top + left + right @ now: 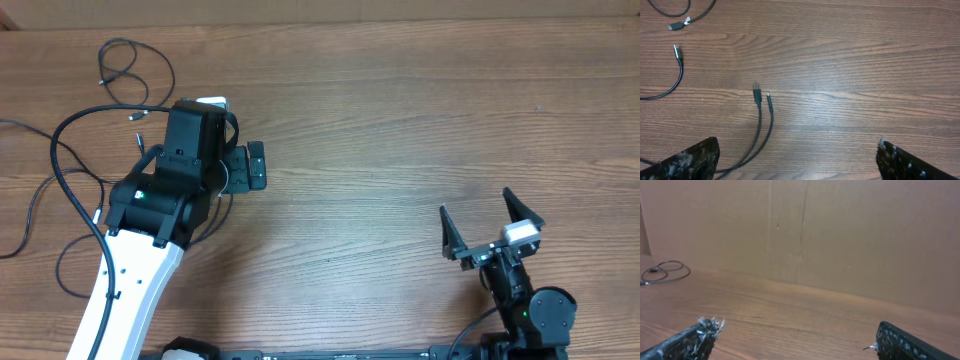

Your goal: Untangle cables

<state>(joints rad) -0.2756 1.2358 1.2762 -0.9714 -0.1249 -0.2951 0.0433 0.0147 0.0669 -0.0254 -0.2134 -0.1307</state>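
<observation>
Several thin black cables (70,150) lie loosely spread at the left of the wooden table. In the left wrist view two plug ends (762,97) lie side by side, and two more cable ends (677,50) lie at the upper left. My left gripper (250,166) hovers over the cables' right side, open and empty; its fingertips (797,157) frame the two side-by-side plug ends. My right gripper (490,225) is open and empty at the right front, far from the cables. A coiled cable (662,272) shows far off in the right wrist view.
A brown wall (840,230) stands behind the table's far edge. The wooden tabletop (400,130) stretches between the two arms.
</observation>
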